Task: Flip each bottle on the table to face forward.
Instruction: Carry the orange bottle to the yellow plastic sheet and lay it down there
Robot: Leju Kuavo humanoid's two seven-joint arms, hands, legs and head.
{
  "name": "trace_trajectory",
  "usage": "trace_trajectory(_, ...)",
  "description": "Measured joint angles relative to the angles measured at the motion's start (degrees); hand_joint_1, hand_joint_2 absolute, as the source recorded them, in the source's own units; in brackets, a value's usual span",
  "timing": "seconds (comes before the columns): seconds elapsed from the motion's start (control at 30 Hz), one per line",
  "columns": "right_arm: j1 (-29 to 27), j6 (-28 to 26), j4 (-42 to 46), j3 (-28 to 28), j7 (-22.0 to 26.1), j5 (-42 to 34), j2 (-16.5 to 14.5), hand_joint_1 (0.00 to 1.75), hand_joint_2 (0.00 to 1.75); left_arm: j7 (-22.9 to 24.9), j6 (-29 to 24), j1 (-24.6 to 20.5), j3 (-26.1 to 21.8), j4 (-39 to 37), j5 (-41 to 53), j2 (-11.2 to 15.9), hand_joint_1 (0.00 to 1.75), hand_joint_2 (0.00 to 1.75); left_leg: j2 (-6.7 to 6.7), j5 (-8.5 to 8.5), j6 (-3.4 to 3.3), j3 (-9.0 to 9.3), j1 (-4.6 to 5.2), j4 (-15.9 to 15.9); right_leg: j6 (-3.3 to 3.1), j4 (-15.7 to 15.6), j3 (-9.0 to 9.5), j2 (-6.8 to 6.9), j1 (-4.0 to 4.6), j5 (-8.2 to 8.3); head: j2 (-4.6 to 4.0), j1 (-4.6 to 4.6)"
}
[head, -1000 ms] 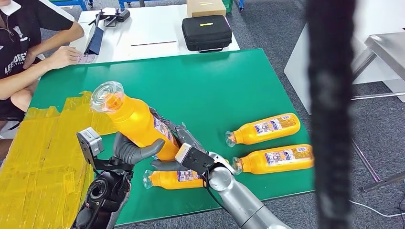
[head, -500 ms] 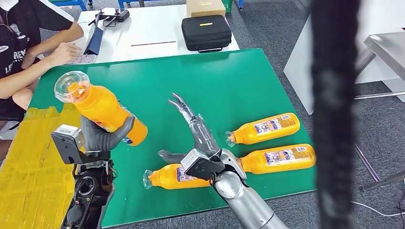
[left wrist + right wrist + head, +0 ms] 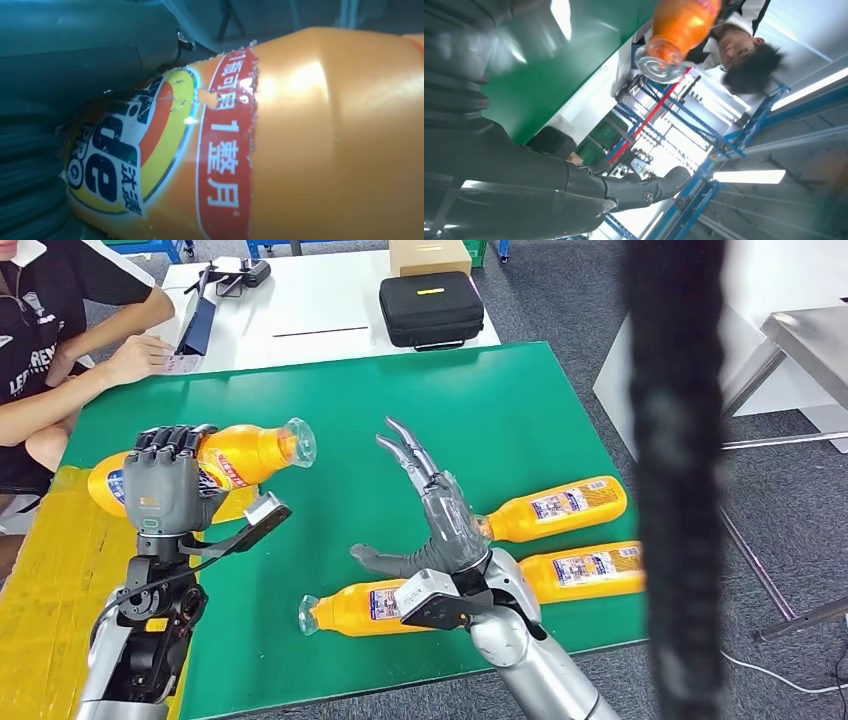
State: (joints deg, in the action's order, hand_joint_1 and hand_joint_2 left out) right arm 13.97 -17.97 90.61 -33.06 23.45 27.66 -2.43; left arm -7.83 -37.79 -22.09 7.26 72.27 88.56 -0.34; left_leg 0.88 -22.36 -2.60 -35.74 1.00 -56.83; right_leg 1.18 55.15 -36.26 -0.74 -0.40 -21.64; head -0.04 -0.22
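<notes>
One bottle (image 3: 225, 458) half-hidden by left hand (image 3: 165, 480).

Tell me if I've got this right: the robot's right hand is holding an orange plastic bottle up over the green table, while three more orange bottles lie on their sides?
Not quite. The left hand grips the raised orange plastic bottle, as the head view shows. The right hand holds nothing, its fingers spread. The rest stands: three orange bottles lie on their sides on the green table.
</notes>
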Motion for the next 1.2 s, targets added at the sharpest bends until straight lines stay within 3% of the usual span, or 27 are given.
trace_trajectory(0.1, -0.47, 1.59, 0.56, 0.21, 0.02, 0.46, 0.59, 0.00, 1.75, 3.37, 2.49, -3.20, 2.27, -6.96, 0.96, 3.43, 1.75, 1.75, 0.01, 0.03, 0.03, -0.01, -0.04, 0.00, -0.03, 0.02, 0.01, 0.00, 0.01, 0.01, 0.00, 0.00)
trace_trajectory(0.2, -1.00, 2.57, 0.83, 0.83, 0.00, 0.93, 1.10, 0.00, 1.75, 1.90, 4.60, -5.48, 2.00, -13.28, 0.03, 5.31, 1.75, 1.75, -0.03, 0.03, 0.04, -0.02, -0.06, 0.00, -0.08, 0.03, -0.02, -0.03, 0.02, 0.04, 0.00, 0.00)
trace_trajectory(0.33, -1.68, 3.26, 0.86, 1.82, -0.10, 1.04, 1.47, 0.00, 1.75, 0.13, 6.56, -8.04, -0.24, -20.35, -1.78, 6.60, 1.75, 1.75, 0.00, 0.03, 0.05, -0.03, -0.06, 0.00, -0.09, 0.03, -0.02, -0.02, 0.02, 0.04, 0.00, 0.01)
trace_trajectory(0.57, -4.60, 3.88, 0.86, 3.80, -0.34, 3.10, 1.89, 0.00, 1.75, 4.32, 10.16, -11.93, -5.02, -32.06, 0.54, 10.03, 1.75, 1.75, -0.03, 0.02, 0.06, -0.04, -0.06, 0.00, -0.09, 0.03, -0.05, -0.03, 0.02, 0.03, 0.00, 0.01)
trace_trajectory(0.83, -5.32, 4.60, 0.86, 4.84, -0.76, 3.85, 1.89, 0.00, 1.75, 5.85, 10.23, -13.89, -7.01, -38.52, 1.10, 11.85, 1.75, 1.75, 0.02, 0.03, 0.06, -0.05, -0.09, 0.01, -0.10, 0.03, -0.03, -0.02, 0.04, 0.03, 0.00, 0.02)
trace_trajectory(0.87, -5.32, 4.84, 0.86, 4.89, -0.96, 4.04, 1.86, 0.00, 1.75, 6.13, 10.31, -14.01, -7.12, -38.95, 1.10, 11.88, 1.38, 1.75, 0.02, 0.03, 0.06, -0.05, -0.09, 0.01, -0.10, 0.03, -0.03, -0.02, 0.04, 0.03, 0.00, 0.02)
trace_trajectory(0.97, -5.32, 5.70, 0.84, 5.08, -1.61, 4.97, 1.68, 0.00, 1.75, 7.63, 11.14, -14.18, -7.32, -39.72, 1.10, 11.98, 0.07, 1.75, 0.02, 0.03, 0.06, -0.05, -0.08, 0.00, -0.10, 0.03, -0.02, -0.02, 0.03, 0.03, 0.00, 0.02)
trace_trajectory(1.0, -5.31, 5.91, 0.83, 5.14, -1.75, 5.32, 1.59, 0.00, 1.75, 8.19, 11.53, -14.20, -7.33, -39.95, 1.10, 12.02, 0.00, 1.75, 0.02, 0.03, 0.06, -0.05, -0.08, 0.00, -0.10, 0.03, -0.02, -0.02, 0.02, 0.03, 0.00, 0.02)
trace_trajectory(1.2, -5.19, 6.22, 0.45, 5.24, -2.82, 7.24, 1.10, 0.00, 1.75, 7.19, 12.27, -14.25, -7.44, -41.23, -0.06, 11.97, 0.00, 1.75, 0.03, 0.03, 0.06, -0.06, -0.09, 0.00, -0.10, 0.03, -0.04, -0.02, 0.03, 0.03, 0.00, 0.01)
